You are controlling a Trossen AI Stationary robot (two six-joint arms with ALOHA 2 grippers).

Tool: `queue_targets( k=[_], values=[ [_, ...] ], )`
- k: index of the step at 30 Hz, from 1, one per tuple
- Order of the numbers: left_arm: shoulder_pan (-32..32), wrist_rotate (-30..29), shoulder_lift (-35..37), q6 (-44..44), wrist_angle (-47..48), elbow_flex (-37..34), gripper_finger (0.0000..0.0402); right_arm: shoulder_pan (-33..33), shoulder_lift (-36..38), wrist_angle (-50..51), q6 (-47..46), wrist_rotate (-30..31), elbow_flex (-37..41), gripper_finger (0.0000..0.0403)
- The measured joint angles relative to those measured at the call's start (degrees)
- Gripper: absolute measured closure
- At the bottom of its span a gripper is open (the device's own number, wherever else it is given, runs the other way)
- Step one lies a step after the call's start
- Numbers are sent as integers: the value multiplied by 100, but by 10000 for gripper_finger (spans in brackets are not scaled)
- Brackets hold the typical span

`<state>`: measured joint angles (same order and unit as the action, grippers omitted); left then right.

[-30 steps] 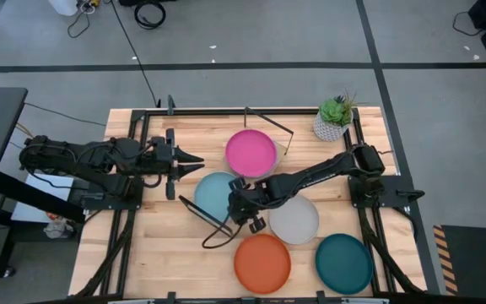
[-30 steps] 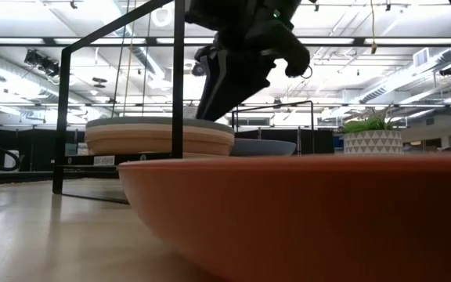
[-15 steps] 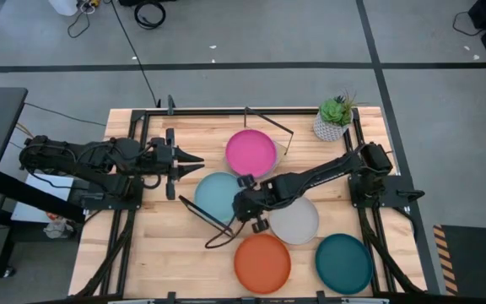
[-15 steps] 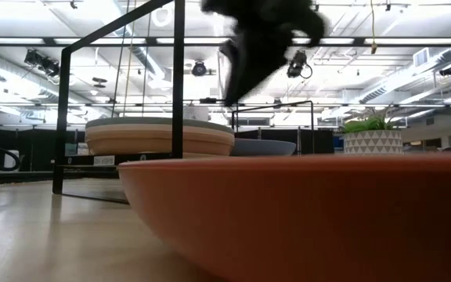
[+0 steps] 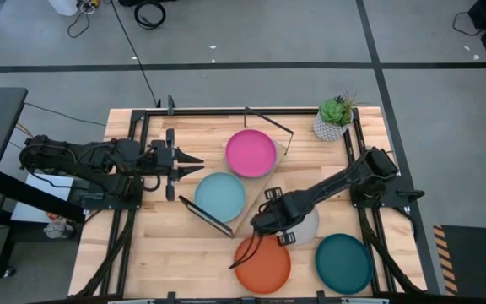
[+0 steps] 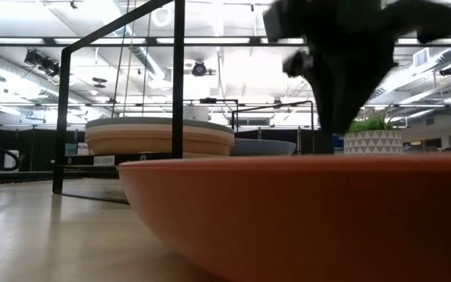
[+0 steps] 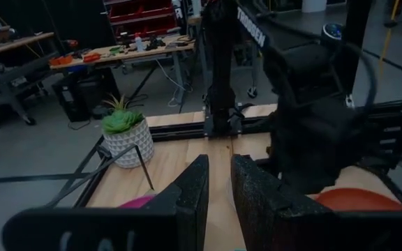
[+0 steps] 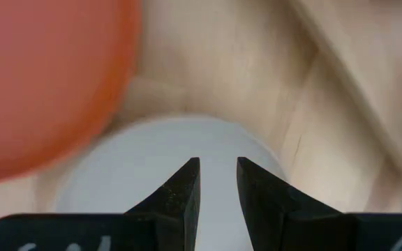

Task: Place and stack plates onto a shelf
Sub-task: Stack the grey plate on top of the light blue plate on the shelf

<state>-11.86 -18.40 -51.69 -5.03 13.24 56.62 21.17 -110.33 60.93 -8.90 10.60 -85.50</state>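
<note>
In the high view the shelf [image 5: 258,187] lies slantwise at the table's middle, with black wire frames at its ends. A pink plate [image 5: 251,152] and a pale blue plate [image 5: 218,196] sit on it. In the low view the pale blue one tops a stack [image 6: 159,138]. On the table rest a grey plate [image 5: 308,226], an orange plate [image 5: 262,265] and a dark teal plate [image 5: 342,263]. My right gripper [image 5: 270,226] hovers over the grey plate's edge [image 8: 166,157] beside the orange plate [image 8: 44,84], its fingers narrowly open and touching nothing. My left gripper [image 5: 197,165] waits left of the shelf, slightly open.
A potted plant [image 5: 334,118] stands at the table's far right corner. The orange plate [image 6: 304,211] fills the foreground of the low view. Black rails run along the table's left and right sides. Bare wood shows near the left edge [image 5: 163,253].
My right gripper has drawn away from the pale blue plate on the shelf and travelled toward the table's near right, and now sits over the grey plate next to the orange one. The plates have stayed where they were.
</note>
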Motion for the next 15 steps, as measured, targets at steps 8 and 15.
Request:
queue_targets(
  k=[8, 15],
  values=[
    [0, 0, -12, -217, 4, 4, 333, -588, 107, -213, 138, -239, 825, 281],
    [0, 0, -12, -228, 216, 4, 333, -1074, 146, -255, 188, -231, 1255, 236]
  ],
)
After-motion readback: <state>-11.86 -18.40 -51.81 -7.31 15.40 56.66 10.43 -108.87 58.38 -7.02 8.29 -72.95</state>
